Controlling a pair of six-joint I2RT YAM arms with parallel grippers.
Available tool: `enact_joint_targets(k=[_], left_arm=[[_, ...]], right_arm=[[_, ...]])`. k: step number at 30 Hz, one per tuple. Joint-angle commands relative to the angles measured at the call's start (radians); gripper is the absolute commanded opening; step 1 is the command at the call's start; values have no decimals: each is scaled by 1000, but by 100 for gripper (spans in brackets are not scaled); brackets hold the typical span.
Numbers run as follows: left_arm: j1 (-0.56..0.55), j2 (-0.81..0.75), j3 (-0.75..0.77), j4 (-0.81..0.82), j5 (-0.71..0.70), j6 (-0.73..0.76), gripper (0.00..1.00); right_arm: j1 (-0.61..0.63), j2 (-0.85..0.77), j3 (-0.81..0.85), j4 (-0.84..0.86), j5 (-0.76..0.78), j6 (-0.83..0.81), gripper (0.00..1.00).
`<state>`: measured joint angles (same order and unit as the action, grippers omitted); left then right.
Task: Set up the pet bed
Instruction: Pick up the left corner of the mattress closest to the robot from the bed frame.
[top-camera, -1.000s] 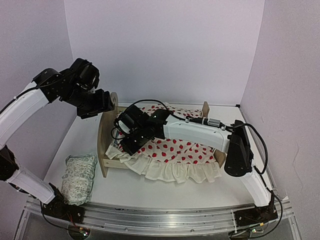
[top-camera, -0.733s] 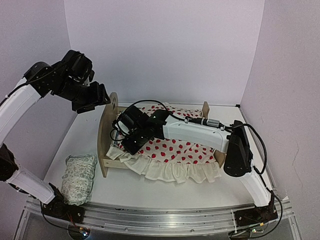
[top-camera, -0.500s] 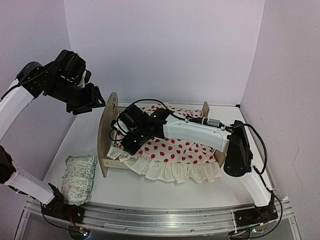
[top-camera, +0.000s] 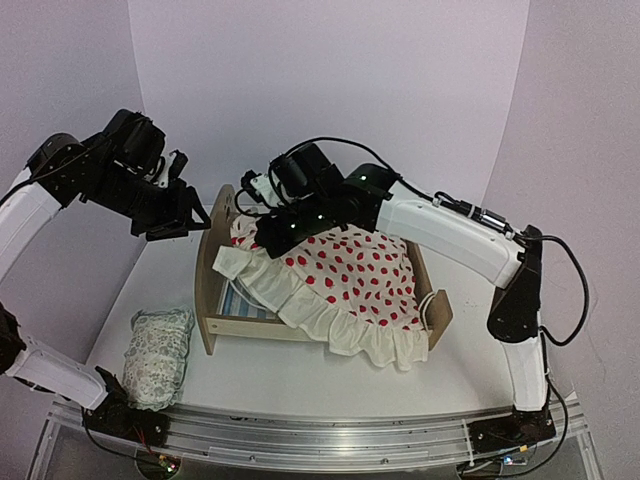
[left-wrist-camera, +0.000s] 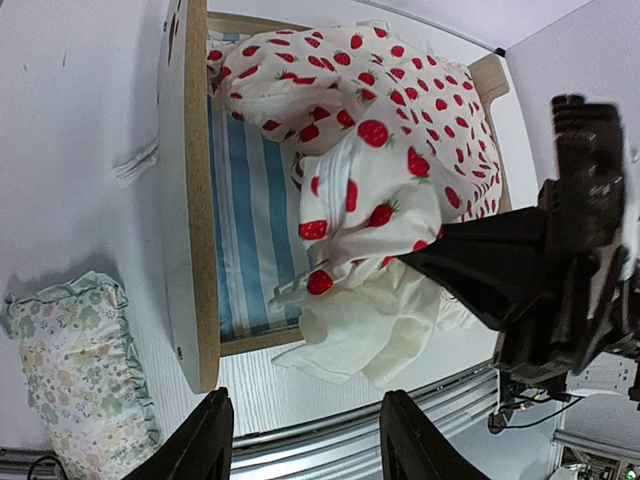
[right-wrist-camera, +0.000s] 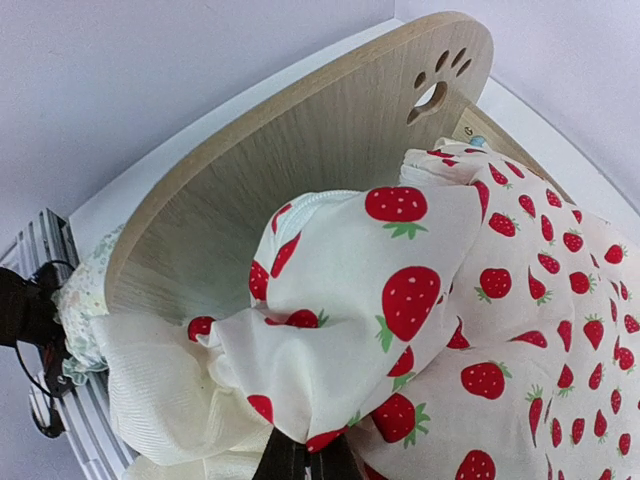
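The pillow (top-camera: 160, 355) lies on the table (top-camera: 300, 375) at about 8 o'clock from the bed, right beside the left arm's base. The left gripper (left-wrist-camera: 306, 400) hovers in the air off the bed's 10 o'clock corner. Its fingers stand partly apart with nothing between them.

The pet bed (top-camera: 212, 290) sits mid-table with its headboard (top-camera: 218, 250) toward 9 o'clock and its footboard (top-camera: 440, 312) toward 3 o'clock. The striped mattress (left-wrist-camera: 245, 220) lies flat inside the frame, showing only at the headboard end.

The strawberry-print blanket (top-camera: 345, 270) covers the rest and spills over the rail at 6 o'clock. The right gripper (right-wrist-camera: 306, 460) is closed on a bunched fold of it, held up just above the headboard end, so the cloth hangs in a limp tent from that pinch.

Judging by its thin plywood, the frame is probably light and stiff. It would likely skid on the smooth table under any sideways tug from the cloth. The best holds look like the headboard's upper edge or a long side rail, taken across the panel's thickness. The paw-print cutout seems a poor place to grip.

The mattress looks soft and would bend if lifted by one end. The blanket has no stiffness at all, so a pinch near a corner or along the ruffle should let it spread better than a grip on the middle.
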<state>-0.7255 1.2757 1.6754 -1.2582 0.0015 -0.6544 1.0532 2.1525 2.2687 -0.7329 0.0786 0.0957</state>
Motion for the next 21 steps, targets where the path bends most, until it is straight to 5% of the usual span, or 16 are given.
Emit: enact_joint_targets(k=[1, 13, 21], left_arm=[[-5, -58, -59, 48, 50, 3, 51], [-19, -226, -371, 275, 62, 75, 44], [-23, -149, -318, 404, 107, 343, 41]], right_arm=[[-16, -56, -17, 30, -112, 89, 0], [-83, -143, -84, 57, -164, 163, 0], [-136, -208, -117, 60, -174, 193, 0]])
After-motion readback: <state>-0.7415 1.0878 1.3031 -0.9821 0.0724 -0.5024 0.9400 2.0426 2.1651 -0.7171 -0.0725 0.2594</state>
